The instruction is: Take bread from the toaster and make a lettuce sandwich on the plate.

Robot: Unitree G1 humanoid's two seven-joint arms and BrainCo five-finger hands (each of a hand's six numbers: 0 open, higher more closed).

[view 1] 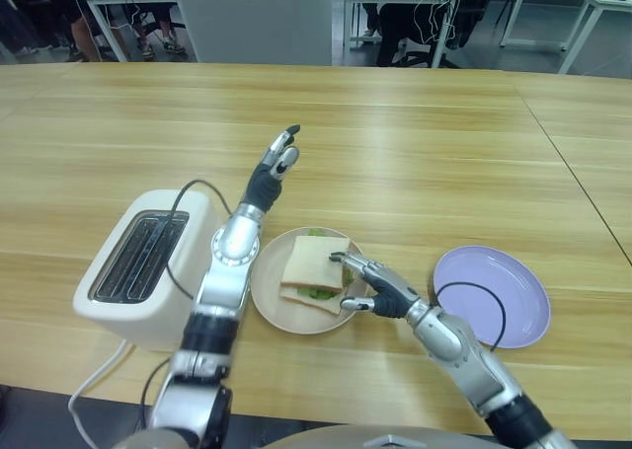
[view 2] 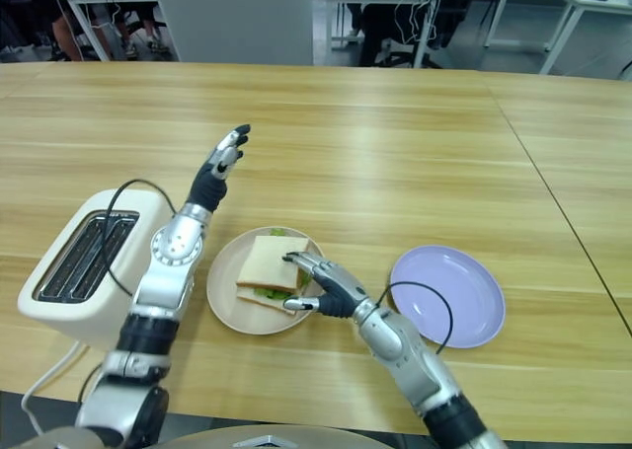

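Wooden table [view 1: 415, 143], viewed from above and in front. At left, white toaster [view 1: 118, 301], slots facing up, long axis running away from the viewer and leaning a little to the right. Just right of it, tan plate [view 1: 269, 311] bearing the sandwich [view 1: 314, 263], lying flat: a roughly square white slice on top, no clear long axis, sides slightly skewed to the table's near edge. Green lettuce [view 1: 318, 294] peeking out under the near edge and again at the far edge. Right hand [view 1: 387, 293] at the sandwich's right side, fingers spread apart, fingertips hovering above the top slice, thumb low beside the near right corner, not clamped. Left hand [view 1: 276, 165] raised above the table beyond the tan plate, fingers straight and close together, pointing away, holding nothing. Farther right, purple plate [view 1: 513, 291], apart from the tan one.
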